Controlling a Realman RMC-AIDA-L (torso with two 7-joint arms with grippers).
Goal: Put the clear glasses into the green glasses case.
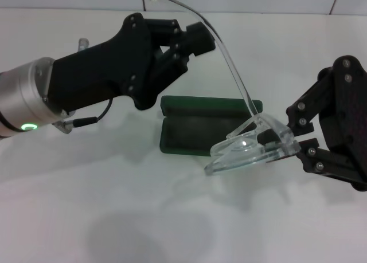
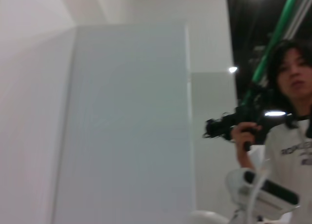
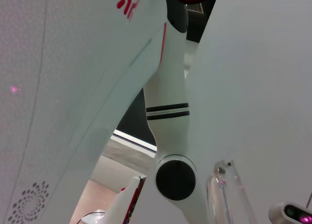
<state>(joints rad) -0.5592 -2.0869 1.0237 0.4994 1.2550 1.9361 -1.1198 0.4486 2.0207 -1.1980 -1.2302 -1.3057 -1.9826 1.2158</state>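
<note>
- Clear glasses (image 1: 252, 151) hang above the table, over the near right corner of the open green glasses case (image 1: 200, 125), one long temple arm rising up and back toward our left gripper (image 1: 200, 38).
- Our right gripper (image 1: 281, 144) has its fingers closed on the front frame at the outer lens edge.
- Our left gripper hovers behind the case by the raised temple; we cannot tell whether it pinches it.
- We judge the spectacles light, slick and easily flexed; the rigid front rim looks the safest hold, the thin arms the likeliest to bend.
- White table (image 1: 114, 217) lies beneath.
</note>
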